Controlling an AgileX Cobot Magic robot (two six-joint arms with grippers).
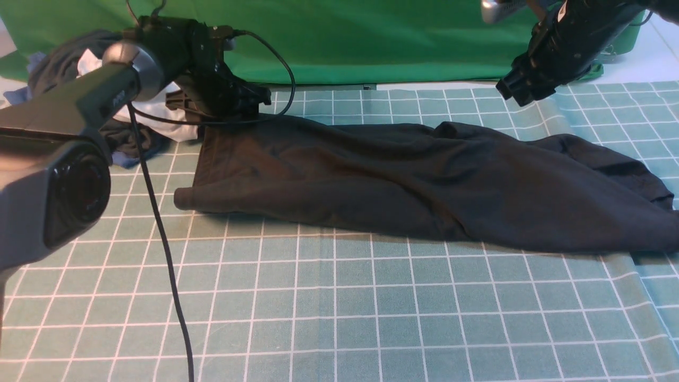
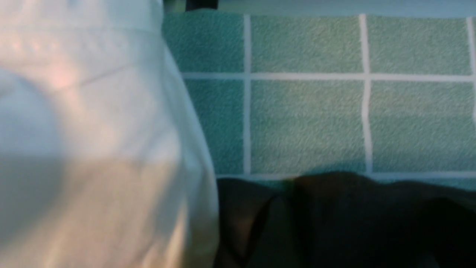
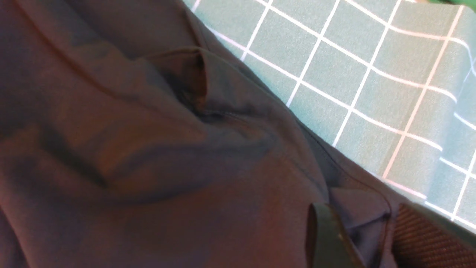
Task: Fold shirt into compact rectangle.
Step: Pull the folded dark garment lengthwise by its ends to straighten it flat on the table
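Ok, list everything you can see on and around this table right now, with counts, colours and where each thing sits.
large black fabric shirt: one, black, lying as a long rumpled band across the middle of the table
teal tablecloth with white grid lines: one, teal and white, covering the table
big bright green cloth: one, green, along the far edge
dark grey garment: one, dark grey, bundled at the far left
white garment: one, white, in the same bundle, beside the shirt's left end
thin black cable: one, black, trailing from the left arm toward the near edge
left gripper: one, black, at the shirt's far left corner, jaws unclear
right gripper: one, black, raised at the far right, fingers apart, empty
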